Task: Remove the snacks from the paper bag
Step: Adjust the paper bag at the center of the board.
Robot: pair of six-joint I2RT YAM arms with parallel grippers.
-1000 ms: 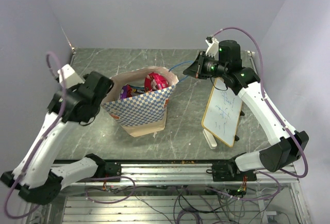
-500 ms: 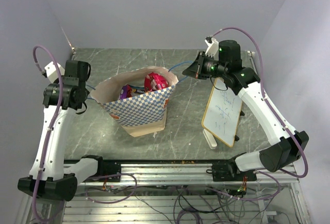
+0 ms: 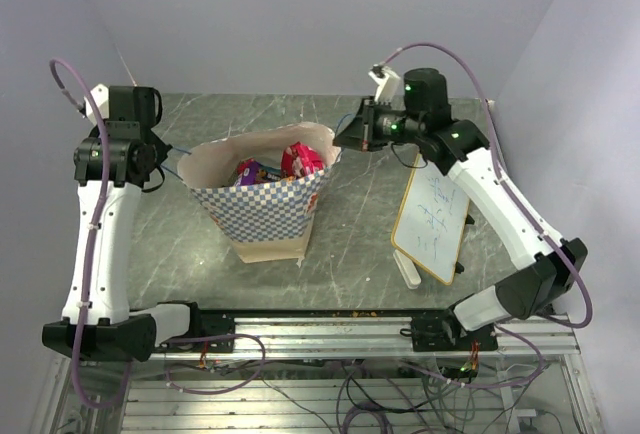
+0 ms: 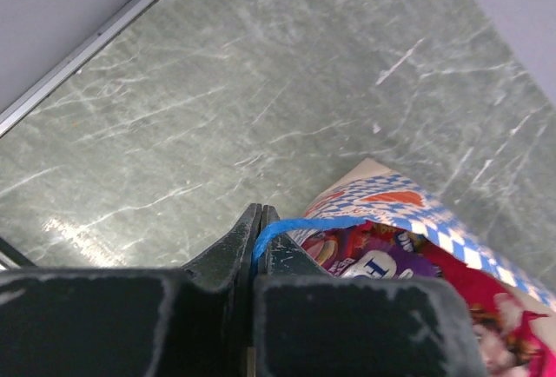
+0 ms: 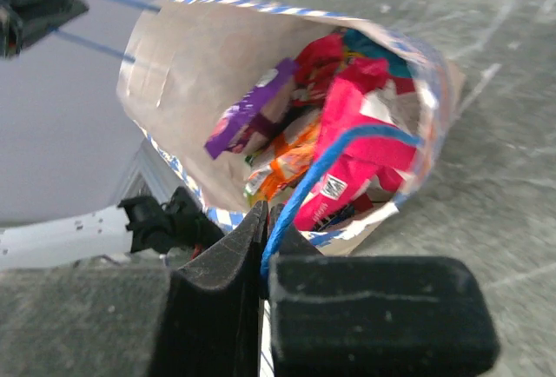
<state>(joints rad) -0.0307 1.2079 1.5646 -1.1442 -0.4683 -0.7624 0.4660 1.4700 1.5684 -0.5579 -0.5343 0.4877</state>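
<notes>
The blue-and-white checkered paper bag point(image 3: 265, 209) stands in the middle of the table with its mouth held open between the two arms. My left gripper point(image 3: 166, 151) point(image 4: 259, 221) is shut on the bag's left blue string handle point(image 4: 304, 222). On the opposite side, my right gripper point(image 3: 346, 136) point(image 5: 266, 219) is shut on the right blue string handle point(image 5: 340, 153). The snacks lie inside the bag: a purple packet point(image 5: 252, 109), a large red bag point(image 5: 365, 129), an orange packet point(image 5: 282, 167) and a blue-green one point(image 5: 375, 47).
A wood-framed whiteboard point(image 3: 433, 216) lies to the right of the bag, with a small white piece point(image 3: 408, 274) at its near corner. A metal rail point(image 3: 330, 326) runs along the table's near edge. Grey walls close in behind and at both sides.
My left arm swung from beside the bag to the back left and its gripper closed on the left handle. The right gripper shifted left. The bag's mouth now stands wider and more upright.
</notes>
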